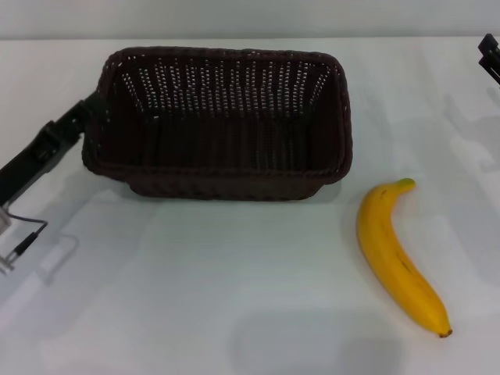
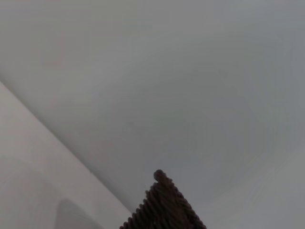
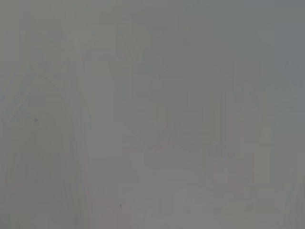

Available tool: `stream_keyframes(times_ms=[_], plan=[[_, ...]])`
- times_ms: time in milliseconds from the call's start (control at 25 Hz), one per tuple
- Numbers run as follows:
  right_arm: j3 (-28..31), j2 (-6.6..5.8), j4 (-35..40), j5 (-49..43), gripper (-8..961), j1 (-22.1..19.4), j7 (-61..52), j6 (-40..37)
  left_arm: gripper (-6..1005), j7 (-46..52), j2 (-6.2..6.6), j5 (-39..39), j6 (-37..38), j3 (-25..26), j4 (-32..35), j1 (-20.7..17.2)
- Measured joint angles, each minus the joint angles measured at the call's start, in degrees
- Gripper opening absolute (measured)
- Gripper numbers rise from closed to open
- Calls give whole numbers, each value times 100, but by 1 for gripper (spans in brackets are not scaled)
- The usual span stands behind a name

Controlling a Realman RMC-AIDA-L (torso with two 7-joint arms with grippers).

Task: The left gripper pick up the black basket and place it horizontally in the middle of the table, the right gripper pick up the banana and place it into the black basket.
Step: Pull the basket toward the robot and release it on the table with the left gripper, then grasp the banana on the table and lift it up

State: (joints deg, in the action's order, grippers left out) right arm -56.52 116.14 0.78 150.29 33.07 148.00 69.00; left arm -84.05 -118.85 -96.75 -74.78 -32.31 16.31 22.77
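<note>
The black basket [image 1: 219, 125] lies lengthwise across the back middle of the table, open side up and standing flat. My left gripper [image 1: 88, 112] reaches in from the left and is opening at the basket's left rim. A corner of the braided rim [image 2: 164, 205] shows in the left wrist view. The banana [image 1: 394, 254] lies on the table to the right of the basket, stem toward the basket and apart from it. My right gripper [image 1: 491, 56] shows only as a dark tip at the far right edge, well away from the banana.
The white table [image 1: 195, 297] stretches in front of the basket. A thin wire and a pale base part [image 1: 16, 242] of the left arm sit at the left edge. The right wrist view shows only a pale blank surface.
</note>
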Motion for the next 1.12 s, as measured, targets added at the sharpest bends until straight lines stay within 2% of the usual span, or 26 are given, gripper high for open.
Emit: stream_keyframes(times_ms=[280,520,560,600,640,880,960,1000,1120], plan=[[-9,-53,136,-7,856,-199,-615,5,832,-506,17,-638,-202,50,33,-456],[-67,-136,760,-333,856,-649,-1693,-14,861,-1327,27,-1219,-264,50,38,-803],[-69,-241,1252,-856,856,-885,-2440,-136,866,-1640,14,-1443,-283,50,32,-896],[-70,-284,1400,-1099,856,-929,-2727,-201,871,-1782,8,-1570,-286,50,24,-939],[-71,-382,1754,-1579,855,-1014,-3301,-310,876,-1966,-2,-1724,-287,49,3,-996],[-71,-836,3480,-4071,855,-1197,-6068,-321,879,-2447,8,-2316,-212,50,-83,-1194],[-66,-863,4302,-4911,855,-1300,-6929,-276,878,-2492,19,-2380,-139,49,-69,-1208],[-58,-835,4897,-5446,855,-1363,-7457,-269,878,-2538,21,-2418,-95,49,-56,-1210],[-34,-586,6548,-7051,854,-1531,-8790,-237,877,-2666,21,-2538,55,49,-51,-1191]])
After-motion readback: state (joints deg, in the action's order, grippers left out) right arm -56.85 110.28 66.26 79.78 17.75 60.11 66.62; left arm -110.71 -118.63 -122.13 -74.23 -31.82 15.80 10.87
